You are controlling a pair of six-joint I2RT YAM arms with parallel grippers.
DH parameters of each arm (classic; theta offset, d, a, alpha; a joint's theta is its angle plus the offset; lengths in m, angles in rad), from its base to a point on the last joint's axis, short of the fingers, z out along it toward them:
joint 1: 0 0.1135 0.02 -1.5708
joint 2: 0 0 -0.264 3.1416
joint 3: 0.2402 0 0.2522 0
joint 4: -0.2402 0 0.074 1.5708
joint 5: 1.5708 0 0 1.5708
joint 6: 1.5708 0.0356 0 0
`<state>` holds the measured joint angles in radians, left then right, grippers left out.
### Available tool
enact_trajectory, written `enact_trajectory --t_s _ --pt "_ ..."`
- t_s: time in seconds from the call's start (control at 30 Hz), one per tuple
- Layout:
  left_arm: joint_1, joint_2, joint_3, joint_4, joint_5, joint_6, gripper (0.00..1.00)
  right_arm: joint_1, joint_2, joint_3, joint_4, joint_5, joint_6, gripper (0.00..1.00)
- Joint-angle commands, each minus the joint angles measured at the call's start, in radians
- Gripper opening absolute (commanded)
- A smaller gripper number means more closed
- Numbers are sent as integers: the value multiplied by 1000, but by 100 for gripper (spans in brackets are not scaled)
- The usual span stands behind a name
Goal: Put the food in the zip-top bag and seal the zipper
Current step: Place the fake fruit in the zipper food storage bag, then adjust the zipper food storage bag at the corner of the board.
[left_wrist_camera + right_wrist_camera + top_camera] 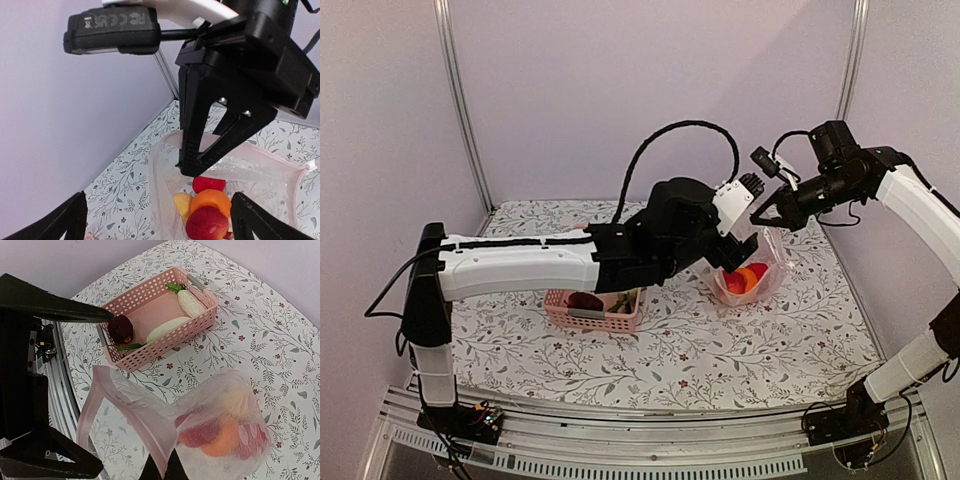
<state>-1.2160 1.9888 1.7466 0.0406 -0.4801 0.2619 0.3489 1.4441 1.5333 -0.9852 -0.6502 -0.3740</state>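
Note:
My right gripper (167,471) is shut on the pink zipper (150,432) edge of the clear zip-top bag (227,390) and holds its mouth up and open. Inside the bag lie food pieces: a red one (206,223), an orange one (212,199), a yellow one (181,203) and another red one (208,183). My left gripper (161,220) hangs open just over the bag's mouth with nothing between its fingers. From above, the bag (767,262) stands right of centre, between the left gripper (740,255) and the right gripper (766,214).
A pink lattice basket (167,344) stands left of the bag on the flowered table cloth. It holds a dark maroon piece (120,328) and two long white radish-like pieces (167,328). From above, my left arm crosses over the basket (565,300).

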Motion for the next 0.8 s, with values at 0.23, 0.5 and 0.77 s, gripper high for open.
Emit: enact_trajectory --t_s 0.23,0.5,0.77 --pt "-10 -287 -271 90 17 -200 97 -66 56 104 49 101 63 0" --pt "7 -389 -516 67 32 -356 95 -190 72 170 171 237 122 0" --pt "17 -400 -608 -37 11 -461 94 -184 42 92 189 357 60 0"
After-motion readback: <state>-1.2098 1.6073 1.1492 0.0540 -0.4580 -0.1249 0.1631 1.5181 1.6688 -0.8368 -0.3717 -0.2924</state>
